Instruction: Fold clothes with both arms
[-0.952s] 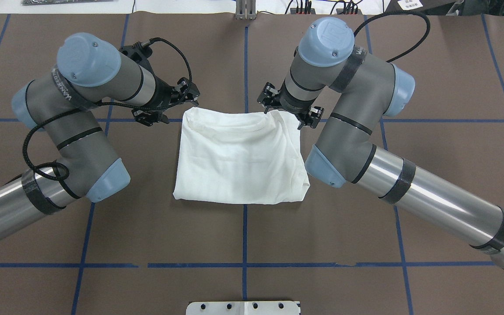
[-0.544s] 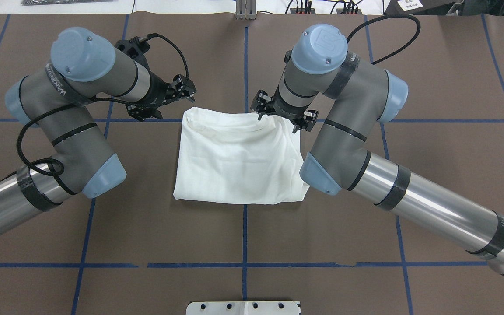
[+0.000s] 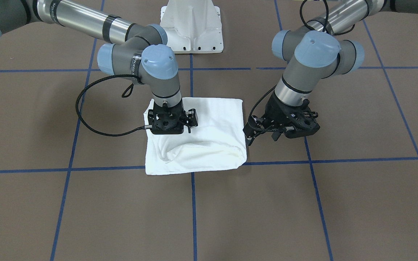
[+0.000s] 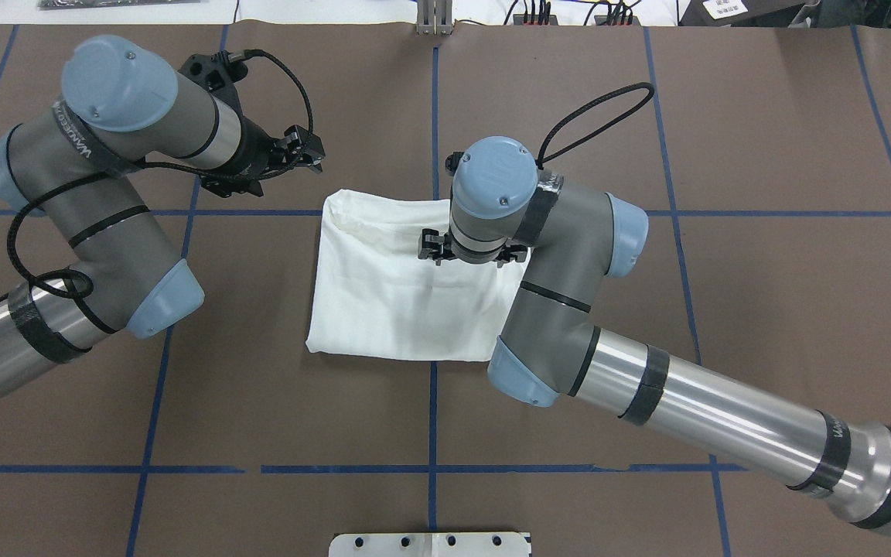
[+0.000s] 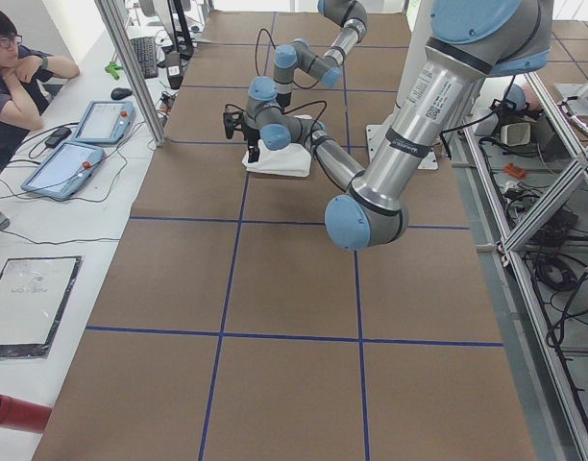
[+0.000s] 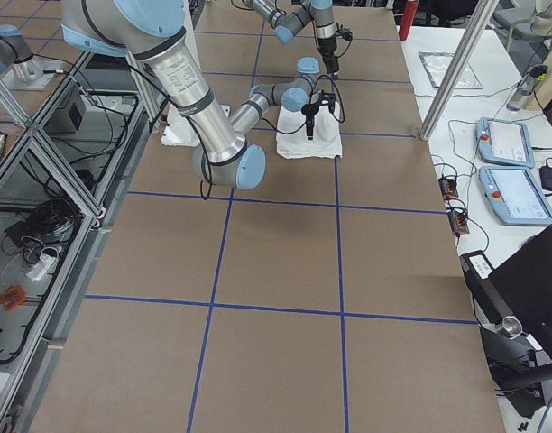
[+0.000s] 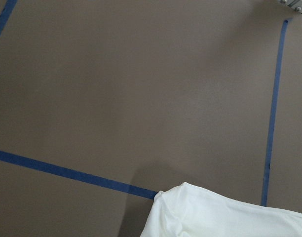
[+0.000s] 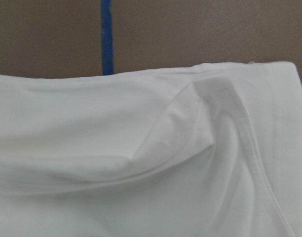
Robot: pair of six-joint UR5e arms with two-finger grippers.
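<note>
The left arm (image 4: 105,201) has pulled back from the cloth. A second ago its jaws sat just off the far-left corner; now they hang clear, at about 10 o'clock from the T-shirt (image 4: 384,294) and apart from it. The left jaws look parted and hold nothing.

The T-shirt lies flat in the middle of the surface (image 4: 762,309), folded into a rough rectangle. It sits astride the centre tape line (image 4: 433,433), with its far edge along the cross line. Its outline has hardly shifted.

The right arm (image 4: 561,232) has made the larger move. It has swung in from the far-right corner and now points straight down over the shirt's 2 o'clock part, covering the right edge in the overhead view. The right jaws are spread and not pinching any cloth. The wrist view shows only a puckered seam beneath them.

My judgement is that the main folds are done. The left arm is finished with its corner, and the right is going in to press or tidy the raised crease.

By count there are two arms, one T-shirt, one white pedestal (image 3: 191,29), and one seated person (image 5: 15,72) watching from the side.
</note>
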